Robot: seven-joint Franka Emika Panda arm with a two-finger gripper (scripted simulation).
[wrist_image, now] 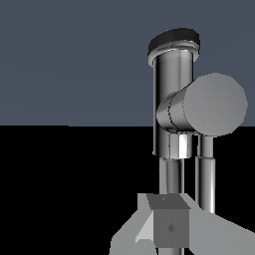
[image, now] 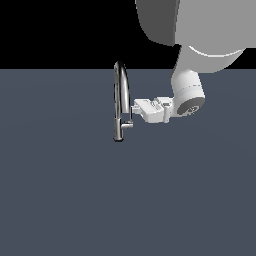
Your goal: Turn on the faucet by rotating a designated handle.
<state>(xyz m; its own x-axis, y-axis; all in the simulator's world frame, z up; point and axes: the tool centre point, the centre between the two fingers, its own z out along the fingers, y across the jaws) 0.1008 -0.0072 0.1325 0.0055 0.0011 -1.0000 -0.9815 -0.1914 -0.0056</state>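
Note:
The chrome faucet (image: 120,95) stands on the dark grey floor, with its arched spout rising from a straight stem (wrist_image: 172,94). The handle (image: 128,126), a short chrome stub, sticks out of the stem low down toward the exterior view's right. In the wrist view the handle (wrist_image: 211,105) points its round end at the camera. My white gripper (image: 133,115) reaches in from the exterior view's right, with its tips beside the spout and just above the handle. The fingers (wrist_image: 169,226) look pressed together with nothing between them.
The grey floor (image: 125,200) spreads flat around the faucet, with black background behind it. My white arm (image: 187,92) comes down from the upper part of the exterior view's right.

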